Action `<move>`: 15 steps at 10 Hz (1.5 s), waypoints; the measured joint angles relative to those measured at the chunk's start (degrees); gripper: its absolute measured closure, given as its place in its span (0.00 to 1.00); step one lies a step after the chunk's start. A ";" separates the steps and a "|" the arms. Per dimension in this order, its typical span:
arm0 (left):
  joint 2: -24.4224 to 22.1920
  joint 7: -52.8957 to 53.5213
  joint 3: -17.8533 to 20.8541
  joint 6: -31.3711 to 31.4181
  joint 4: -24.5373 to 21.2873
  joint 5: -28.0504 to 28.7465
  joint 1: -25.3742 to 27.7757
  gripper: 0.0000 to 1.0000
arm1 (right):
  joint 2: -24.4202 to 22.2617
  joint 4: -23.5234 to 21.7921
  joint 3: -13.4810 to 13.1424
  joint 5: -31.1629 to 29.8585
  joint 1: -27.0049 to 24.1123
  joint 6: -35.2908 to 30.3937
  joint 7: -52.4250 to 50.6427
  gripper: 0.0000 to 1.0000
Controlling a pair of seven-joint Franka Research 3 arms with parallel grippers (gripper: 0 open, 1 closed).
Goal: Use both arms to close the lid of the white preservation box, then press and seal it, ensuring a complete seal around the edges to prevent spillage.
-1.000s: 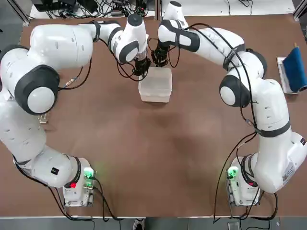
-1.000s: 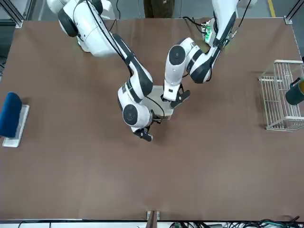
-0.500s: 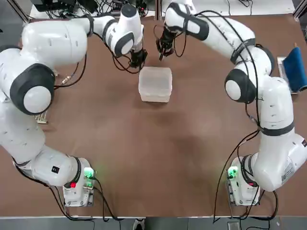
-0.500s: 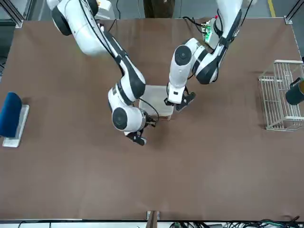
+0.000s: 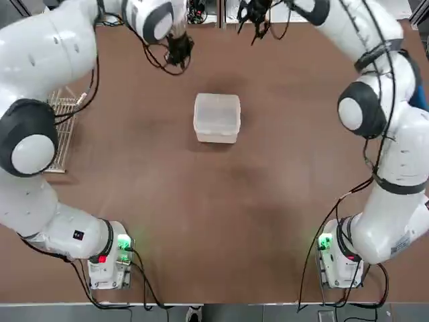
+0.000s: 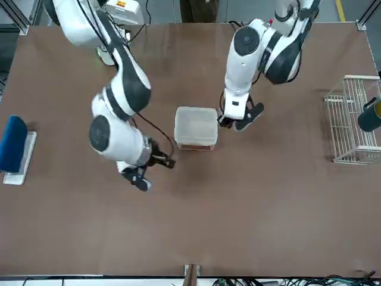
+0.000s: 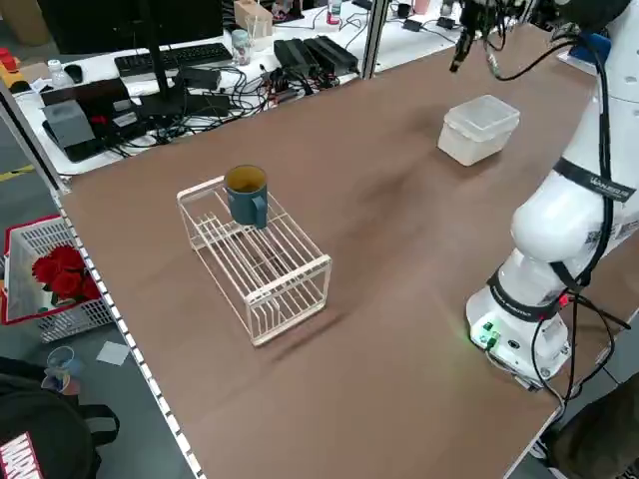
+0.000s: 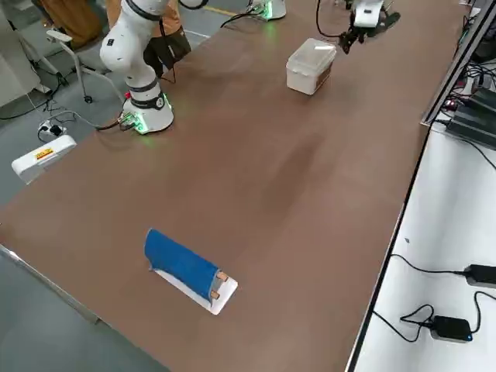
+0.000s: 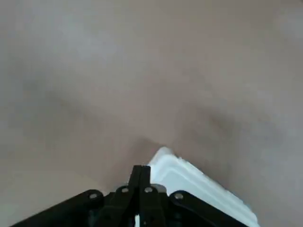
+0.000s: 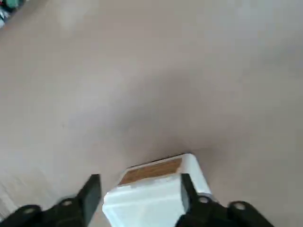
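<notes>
The white preservation box [image 5: 215, 136] stands mid-table with the lid [image 5: 217, 113] lying flat on top of it. Both grippers hang above the table on the box's far side, touching nothing. My left gripper [image 5: 177, 51] is off the box's far left corner; in the left wrist view its fingers [image 9: 141, 174] are pressed together over a corner of the box [image 9: 194, 182]. My right gripper [image 5: 255, 16] is higher and farther back, with its fingers [image 10: 93, 188] spread apart and the box [image 10: 151, 196] showing far below between them.
A white wire rack [image 6: 351, 128] with a dark blue mug [image 7: 247, 193] on it stands at the table's left edge. A blue item on a white tray [image 6: 15, 149] lies at the right edge. Bare brown table surrounds the box.
Both grippers have lifted off the box's far edge, moving up, apart and toward the far side of the table. The box with its lid has stayed in place.
</notes>
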 joint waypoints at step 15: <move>-8.71 53.03 14.81 -28.39 16.25 -10.99 12.25 0.00 | -29.59 -16.41 -1.07 -17.80 -27.90 -16.32 -44.25 0.00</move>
